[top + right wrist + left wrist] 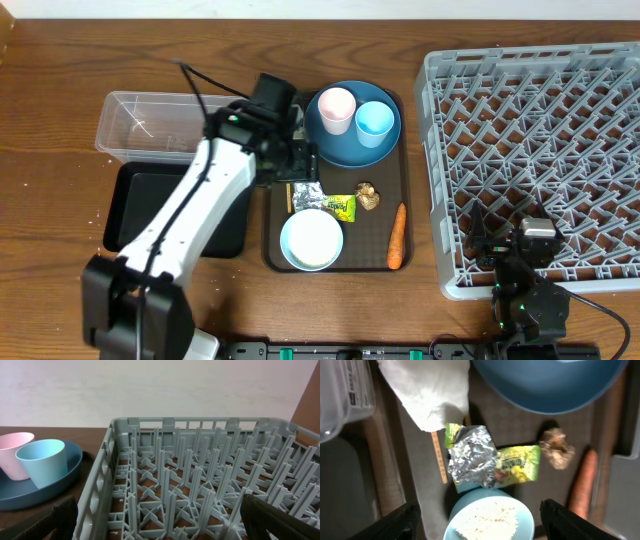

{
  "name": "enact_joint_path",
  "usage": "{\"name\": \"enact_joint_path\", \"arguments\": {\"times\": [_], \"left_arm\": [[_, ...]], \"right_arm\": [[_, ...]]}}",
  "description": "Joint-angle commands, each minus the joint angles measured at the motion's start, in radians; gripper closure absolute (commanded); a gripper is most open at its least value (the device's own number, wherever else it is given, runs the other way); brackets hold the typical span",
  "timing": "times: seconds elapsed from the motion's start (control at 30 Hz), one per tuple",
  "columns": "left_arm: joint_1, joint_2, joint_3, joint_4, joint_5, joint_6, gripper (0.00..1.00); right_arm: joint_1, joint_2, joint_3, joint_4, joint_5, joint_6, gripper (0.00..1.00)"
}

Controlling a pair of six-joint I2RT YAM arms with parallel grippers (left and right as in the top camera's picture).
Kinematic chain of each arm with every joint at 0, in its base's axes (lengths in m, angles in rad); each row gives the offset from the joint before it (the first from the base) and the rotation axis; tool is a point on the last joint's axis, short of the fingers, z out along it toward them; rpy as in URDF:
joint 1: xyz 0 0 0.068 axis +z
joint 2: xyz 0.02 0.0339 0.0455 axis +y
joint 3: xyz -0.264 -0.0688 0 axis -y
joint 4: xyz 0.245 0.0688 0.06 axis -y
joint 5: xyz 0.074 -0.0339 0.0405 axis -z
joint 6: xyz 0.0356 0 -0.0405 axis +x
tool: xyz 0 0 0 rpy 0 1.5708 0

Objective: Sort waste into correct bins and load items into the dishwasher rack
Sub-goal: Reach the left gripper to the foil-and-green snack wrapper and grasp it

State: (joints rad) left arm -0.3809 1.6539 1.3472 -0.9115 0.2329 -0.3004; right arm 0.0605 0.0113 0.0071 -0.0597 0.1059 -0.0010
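- Overhead view, far left: a clear tub [140,125] sits at the back of the table, and a black tray [135,195] lies just in front of it. The left arm crosses over the tray.
- The left gripper [482,522] hangs over the left part of the brown serving tray [385,255]. Its fingers are spread wide and grip nothing.
- The left wrist view shows a white tissue [432,392] on the serving tray. A foil wrapper [472,457] is just beside the tissue and lies right of a chopstick [440,460] and over part of a yellow-green packet [517,465].
- A light blue bowl [285,245] holding rice [311,238] stands at the near left of the serving tray.
- A dark blue plate [345,150] at the back carries a pink cup [336,108] and a blue cup [375,122], both upright and side by side.
- A brown lump [368,196] lies right of the packet. A carrot [397,237] lies along the serving tray's right edge.
- A grey dishwasher rack [540,150] fills the right side of the table.
- The right gripper [165,520] sits at the rack's near edge, fingers wide apart, holding nothing.
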Motion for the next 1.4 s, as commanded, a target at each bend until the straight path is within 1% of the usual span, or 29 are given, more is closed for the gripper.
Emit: {"name": "enact_joint_path", "arguments": {"times": [0.0, 0.17, 0.4, 0.83, 1.37], "left_arm": [[-0.037, 0.043, 0.011, 0.001, -0.119, -0.080, 0.23], [-0.074, 0.100, 0.011, 0.029, -0.174, -0.084, 0.23], [-0.084, 0.177, 0.011, 0.055, -0.175, -0.105, 0.22], [-0.084, 0.288, 0.011, 0.104, -0.174, -0.106, 0.22], [-0.108, 0.295, -0.021, 0.179, -0.174, -0.106, 0.22]], "right_arm": [[-0.007, 0.000, -0.002, -0.003, 0.010, 0.004, 0.01], [-0.007, 0.000, -0.002, -0.003, 0.010, 0.004, 0.01], [-0.007, 0.000, -0.002, -0.003, 0.010, 0.004, 0.01], [-0.007, 0.000, -0.002, -0.003, 0.010, 0.004, 0.01], [-0.007, 0.000, -0.002, -0.003, 0.010, 0.004, 0.01]]}}
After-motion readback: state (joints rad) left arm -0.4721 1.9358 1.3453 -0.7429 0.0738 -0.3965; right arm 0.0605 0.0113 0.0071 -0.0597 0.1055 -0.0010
